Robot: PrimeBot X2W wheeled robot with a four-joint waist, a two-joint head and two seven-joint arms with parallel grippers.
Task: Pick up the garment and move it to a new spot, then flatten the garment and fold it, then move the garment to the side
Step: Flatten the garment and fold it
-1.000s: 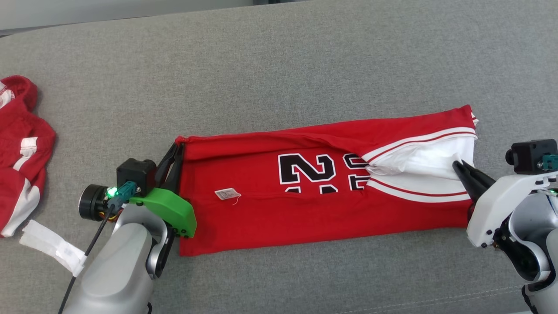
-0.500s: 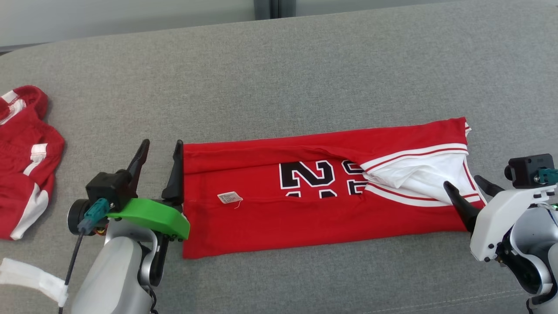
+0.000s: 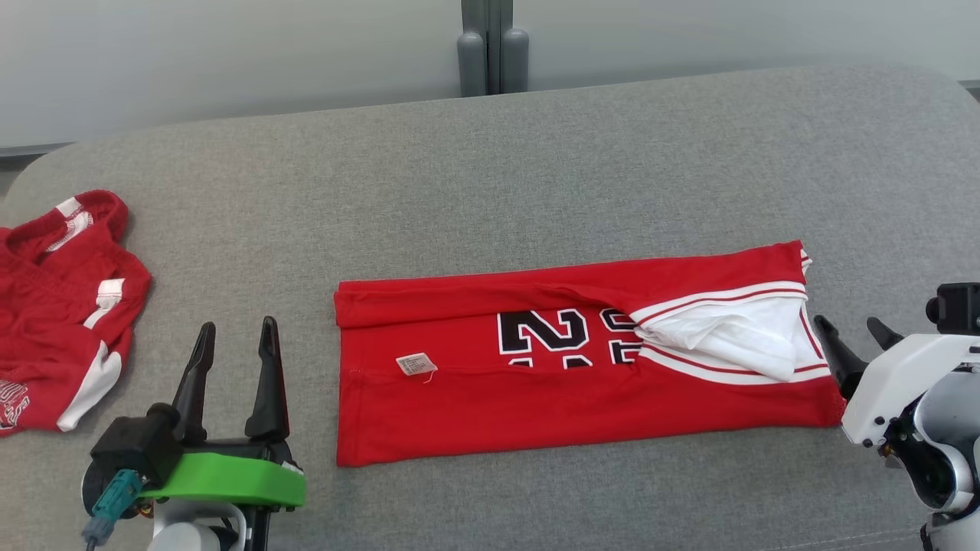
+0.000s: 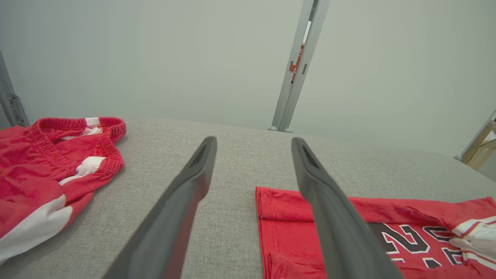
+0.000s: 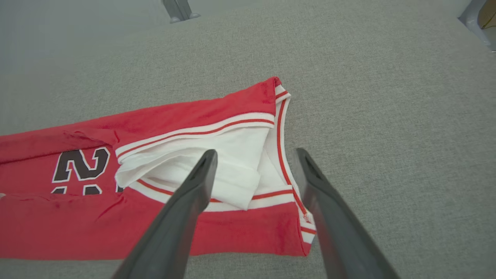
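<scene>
Garment (image 3: 566,383), a red jersey numbered in black, lies folded into a long band across the middle of the grey cushion (image 3: 536,176), with white lining showing at its right end. Left gripper (image 3: 237,325) stands just off the band's left edge, fingers spread and empty. Right gripper (image 3: 846,321) sits at the right end, fingers likewise parted and holding nothing; whether a tip brushes the hem is hard to tell. A second red garment (image 3: 53,306) lies crumpled at the far left.

Red jersey (image 3: 582,390) (black numerals, white trim) lies folded flat.
</scene>
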